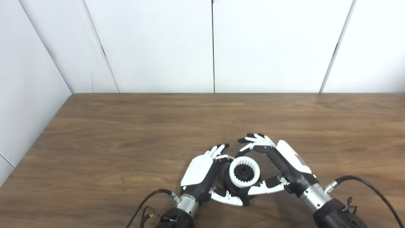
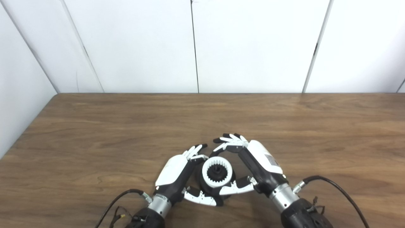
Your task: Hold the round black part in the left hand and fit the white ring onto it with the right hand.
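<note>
The round black part (image 1: 230, 185) stands on the table (image 1: 126, 142) near the front edge. A white ring (image 1: 244, 172) with inner teeth sits on top of it. My left hand (image 1: 202, 172) cups the black part from the left, its fingers behind it and its thumb (image 1: 228, 198) under its front. From the right, my right hand (image 1: 278, 161) arches around the ring. Its fingers (image 1: 256, 141) are spread just behind the ring with the index fingertip touching it, and its thumb (image 1: 265, 188) lies by the part's lower right side.
Bare brown wood stretches to the left, right and back of the hands. White wall panels (image 1: 212, 44) close off the far edge and the left side. Black cables (image 1: 367, 185) trail from both wrists near the front edge.
</note>
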